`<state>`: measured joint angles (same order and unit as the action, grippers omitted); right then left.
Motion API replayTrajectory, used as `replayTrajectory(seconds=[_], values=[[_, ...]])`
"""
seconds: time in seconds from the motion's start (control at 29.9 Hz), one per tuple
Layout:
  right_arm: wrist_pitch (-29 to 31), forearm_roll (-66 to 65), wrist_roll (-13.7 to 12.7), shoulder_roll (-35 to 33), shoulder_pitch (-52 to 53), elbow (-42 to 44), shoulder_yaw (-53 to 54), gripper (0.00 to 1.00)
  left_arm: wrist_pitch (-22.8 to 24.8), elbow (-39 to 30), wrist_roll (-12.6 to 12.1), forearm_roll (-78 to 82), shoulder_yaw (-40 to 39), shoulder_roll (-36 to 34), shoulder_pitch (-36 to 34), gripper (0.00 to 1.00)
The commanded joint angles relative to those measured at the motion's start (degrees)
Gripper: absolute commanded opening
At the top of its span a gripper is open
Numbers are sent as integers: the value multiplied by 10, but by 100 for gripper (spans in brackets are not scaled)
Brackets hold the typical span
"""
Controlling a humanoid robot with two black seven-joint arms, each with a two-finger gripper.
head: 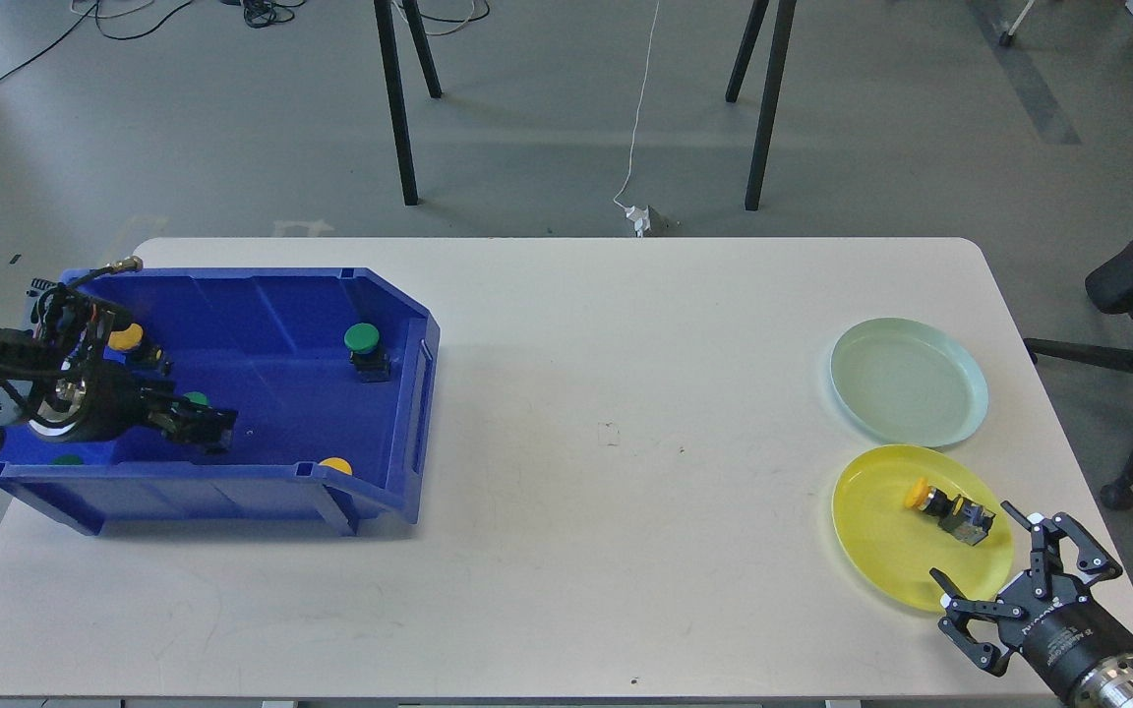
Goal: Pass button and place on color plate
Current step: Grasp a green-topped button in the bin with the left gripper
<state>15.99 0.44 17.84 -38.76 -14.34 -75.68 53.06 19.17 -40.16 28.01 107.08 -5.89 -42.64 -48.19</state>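
On table: blue bin (262, 315) is sitting far to the left of the right gripper (1004, 565), and two plates are lying just ahead of that gripper.
Done so far: one yellow button (945, 506) is lying on its side on the yellow plate (881, 551), just ahead and left of the right fingertips, not touching them. Judging by this, one pass-and-place cycle is complete.
Right gripper: it is hanging at the yellow plate's near-right rim with fingers spread wide and nothing between them.
Left gripper (208, 425): it is reaching down inside the bin. Fingers are dark and too close together to separate; I cannot tell whether it is gripping anything.
Green button A (195, 399): only its cap is showing just behind the left fingers; contact is unclear.
Green button B (367, 349): it is standing upright in the bin, well to the right of the left gripper.
Yellow button 2 (129, 339): it is sitting beside the left wrist, at the bin's back left.
Yellow cap (335, 464): it is peeking over the bin's front wall, right of the left gripper.
Green plate (960, 423): it is lying beyond the yellow plate and holding nothing.
Remaining: by my estimate, most of the work is still ahead, since four or more buttons are waiting in the bin and no green one is placed.
Step in hand: probably the left arm is picking the next button for handover.
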Motion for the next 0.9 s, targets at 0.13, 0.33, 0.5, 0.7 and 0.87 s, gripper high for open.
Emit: replayTrajectory(seconds=[0.13, 0.33, 0.5, 0.7, 0.87], values=[[4, 0, 1, 0, -2, 0, 0, 100, 1, 26, 0, 9, 4, 13, -1, 52], [4, 0, 2, 0, -3, -1, 0, 100, -3, 32, 0, 11, 29, 11, -4, 4], [3, -1, 3, -1, 7, -8, 13, 100, -19, -1, 0, -5, 15, -3, -28, 3], [3, -17, -5, -21, 135, -46, 20, 100, 22, -209, 0, -175, -35, -126, -93, 4], [6, -160, -32, -29, 306, -40, -12, 100, 57, -300, 0, -413, -140, -122, -92, 4]])
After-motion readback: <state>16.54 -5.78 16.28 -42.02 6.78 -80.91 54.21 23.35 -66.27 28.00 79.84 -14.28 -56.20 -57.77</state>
